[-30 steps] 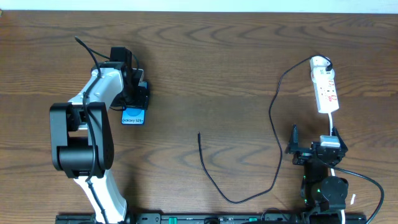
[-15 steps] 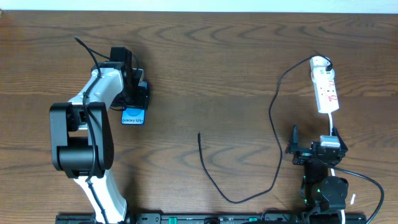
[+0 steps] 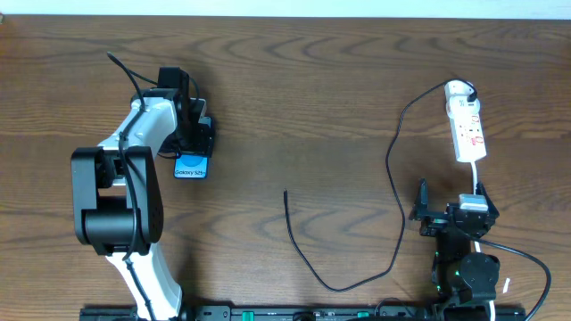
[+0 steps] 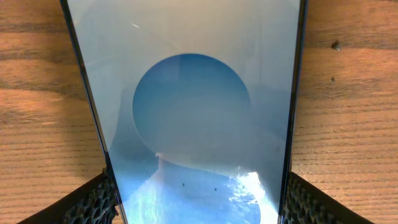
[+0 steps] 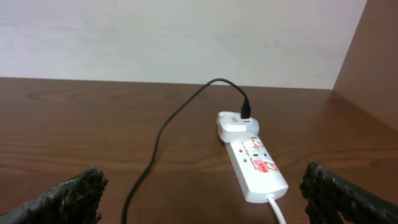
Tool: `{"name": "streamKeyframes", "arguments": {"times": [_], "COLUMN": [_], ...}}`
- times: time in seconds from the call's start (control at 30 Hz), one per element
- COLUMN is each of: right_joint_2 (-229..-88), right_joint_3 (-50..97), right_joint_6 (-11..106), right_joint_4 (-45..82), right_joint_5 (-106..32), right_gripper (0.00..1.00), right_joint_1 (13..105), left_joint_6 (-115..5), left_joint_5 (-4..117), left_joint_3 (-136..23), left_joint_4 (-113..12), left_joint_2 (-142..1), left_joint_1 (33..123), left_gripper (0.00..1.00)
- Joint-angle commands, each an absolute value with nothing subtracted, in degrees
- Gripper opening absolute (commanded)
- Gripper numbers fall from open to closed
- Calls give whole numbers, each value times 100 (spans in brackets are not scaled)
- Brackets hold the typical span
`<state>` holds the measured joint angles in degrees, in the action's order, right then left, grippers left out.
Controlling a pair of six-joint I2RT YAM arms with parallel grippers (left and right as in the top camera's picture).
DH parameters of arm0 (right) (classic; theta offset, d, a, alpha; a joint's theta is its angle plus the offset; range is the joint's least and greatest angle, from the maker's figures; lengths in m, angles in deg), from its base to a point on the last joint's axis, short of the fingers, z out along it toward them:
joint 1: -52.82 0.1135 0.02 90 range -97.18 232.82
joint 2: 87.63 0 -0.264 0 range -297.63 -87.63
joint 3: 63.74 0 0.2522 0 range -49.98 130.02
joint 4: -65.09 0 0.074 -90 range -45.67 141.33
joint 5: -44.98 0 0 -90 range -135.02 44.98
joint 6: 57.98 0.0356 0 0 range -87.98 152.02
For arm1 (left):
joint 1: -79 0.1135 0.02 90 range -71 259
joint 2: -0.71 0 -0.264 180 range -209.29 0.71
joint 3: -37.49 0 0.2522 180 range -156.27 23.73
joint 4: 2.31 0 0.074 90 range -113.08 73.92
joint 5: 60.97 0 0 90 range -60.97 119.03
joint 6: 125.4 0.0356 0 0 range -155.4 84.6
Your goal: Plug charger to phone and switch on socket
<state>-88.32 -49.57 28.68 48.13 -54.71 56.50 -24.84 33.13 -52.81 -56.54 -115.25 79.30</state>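
- Early going here: the phone (image 3: 190, 167) lies on the wooden surface (image 3: 312, 89), blue screen up, with nothing plugged into it.
- The left tool (image 3: 194, 134) is right down over the phone. In the wrist view its pads (image 4: 93, 202) press against both long edges, so I read it as clamped across the phone's width.
- The charger (image 3: 390, 169) is only half done. Its far end runs into a white adapter (image 3: 459, 89) seated in the socket (image 3: 467, 125), but the plug tip (image 3: 285, 193) lies loose on the wood.
- That tip is well apart from the phone, out on the side toward the right arm, and nothing is touching it.
- Past the tip from the phone comes the cable's big loop. The socket sits beyond that, about as far from the phone as anything here.
- The right tool (image 5: 208, 198) also hangs far across from the phone, jaws spread wide with nothing between them. The socket lies ahead of it and a little to its right, near but apart.
- The socket's red marks show, but they are too small to tell whether its switch is on.
- My call is that nearly everything is left: bring the tip and the phone's port together, seat the plug, then press the switch.
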Motion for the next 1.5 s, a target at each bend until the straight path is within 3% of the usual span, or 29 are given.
{"name": "streamKeyframes", "arguments": {"times": [0.0,0.4,1.47], "right_joint_2": [-8790,-8790,-8790], "right_joint_3": [-4966,-4966,-4966], "right_joint_6": [2941,2941,2941], "right_joint_4": [4789,4789,4789], "right_joint_5": [-5495,-5495,-5495], "right_gripper": [99,99,99], "right_joint_1": [5690,5690,5690], "left_joint_6": [-2381,-2383,-2383], "left_joint_5": [3090,3090,3092], "left_joint_3": [-5191,-5217,-5217], "left_joint_4": [-5667,-5672,-5670], "left_joint_2": [-11897,-11897,-11897], "left_joint_1": [7930,7930,7930], "left_gripper": [27,8,7]}}
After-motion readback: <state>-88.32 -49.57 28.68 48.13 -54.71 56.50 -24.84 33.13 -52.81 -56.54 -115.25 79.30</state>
